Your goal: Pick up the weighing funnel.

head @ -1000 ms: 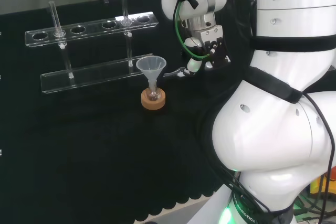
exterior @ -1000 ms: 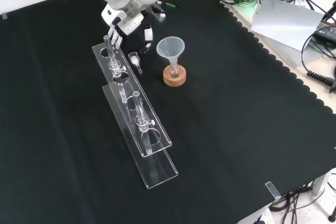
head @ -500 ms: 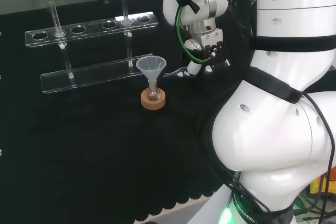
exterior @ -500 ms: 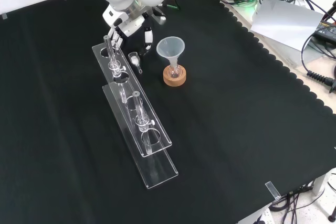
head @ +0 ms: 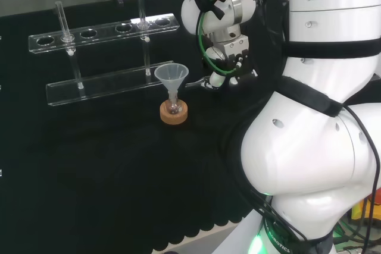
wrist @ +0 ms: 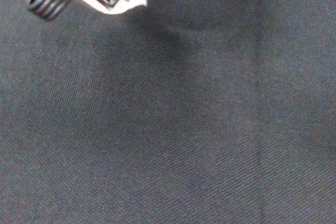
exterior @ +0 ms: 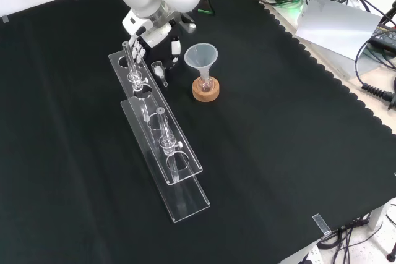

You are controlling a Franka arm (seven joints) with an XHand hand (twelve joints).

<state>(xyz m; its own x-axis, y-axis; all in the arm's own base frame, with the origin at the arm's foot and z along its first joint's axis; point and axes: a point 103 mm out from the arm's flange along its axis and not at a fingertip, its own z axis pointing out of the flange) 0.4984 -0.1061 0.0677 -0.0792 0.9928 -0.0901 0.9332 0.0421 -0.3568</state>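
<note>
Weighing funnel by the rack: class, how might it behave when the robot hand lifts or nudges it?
The weighing funnel looks small and clear, so probably light, stiff and breakable. It lies on the cloth, so a nudge may roll it. Its smooth surface could slip in the robot hand.

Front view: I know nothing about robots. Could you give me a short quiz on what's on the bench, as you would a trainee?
1. True or false: the weighing funnel lies on the cloth, not in the robot hand.
2. The funnel stands over: A a red ring, B a cork ring, C a plate.
3. Fill in: in the front view, the weighing funnel lies between the funnel and the ____.

Key: 1 true; 2 B; 3 rack.
</note>
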